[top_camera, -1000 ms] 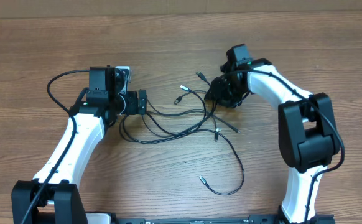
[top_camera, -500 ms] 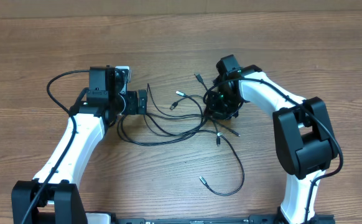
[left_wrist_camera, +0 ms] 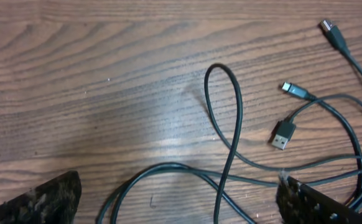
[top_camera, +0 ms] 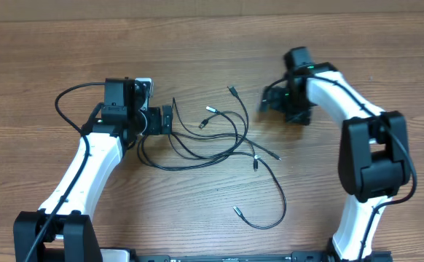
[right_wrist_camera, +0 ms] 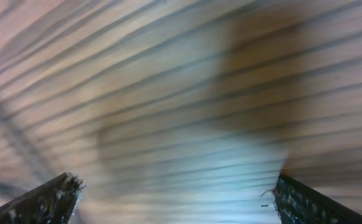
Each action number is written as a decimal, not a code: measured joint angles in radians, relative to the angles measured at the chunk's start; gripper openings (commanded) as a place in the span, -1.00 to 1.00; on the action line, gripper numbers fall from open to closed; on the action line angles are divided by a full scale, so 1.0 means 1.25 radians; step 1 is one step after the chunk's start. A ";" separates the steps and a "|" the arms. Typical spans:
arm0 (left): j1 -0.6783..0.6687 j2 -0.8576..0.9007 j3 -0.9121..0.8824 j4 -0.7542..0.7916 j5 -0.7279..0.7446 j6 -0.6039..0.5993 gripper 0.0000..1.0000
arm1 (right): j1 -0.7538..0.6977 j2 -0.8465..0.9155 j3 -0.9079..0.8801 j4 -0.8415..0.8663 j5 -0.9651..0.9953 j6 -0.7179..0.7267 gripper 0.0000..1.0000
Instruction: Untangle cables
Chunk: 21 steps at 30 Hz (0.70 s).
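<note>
The cables [top_camera: 223, 135] lie as a loose tangle of thin black cords on the wooden table between my two arms, with plug ends [top_camera: 210, 109] fanned out toward the back. One cord [top_camera: 274, 211] trails off to the front right. My left gripper [top_camera: 170, 120] stands open at the tangle's left edge. In the left wrist view, cable loops [left_wrist_camera: 224, 124] run across the gap between its fingers [left_wrist_camera: 44, 199] without being pinched, and a USB plug [left_wrist_camera: 282, 134] lies ahead. My right gripper [top_camera: 269, 100] is open to the right of the tangle, apart from it. Its blurred wrist view shows only wood between the fingertips [right_wrist_camera: 311, 202].
A thicker black cord [top_camera: 66, 98] loops out from the left arm at the far left. The two arm bases [top_camera: 52, 236] stand along the front edge. Bare wood [top_camera: 197, 44] stretches behind the tangle.
My right gripper has opened, let go of the cables and swung back and to the right, away from the tangle. The cords near it have settled flatter. The left arm has not moved.
</note>
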 measured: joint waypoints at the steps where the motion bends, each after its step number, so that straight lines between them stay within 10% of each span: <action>1: 0.000 0.000 0.000 -0.004 -0.001 0.000 0.99 | -0.017 0.000 0.000 -0.004 0.011 0.001 1.00; 21: 0.000 0.001 -0.010 -0.286 -0.027 -0.172 0.99 | -0.163 0.004 0.000 0.039 0.071 0.000 1.00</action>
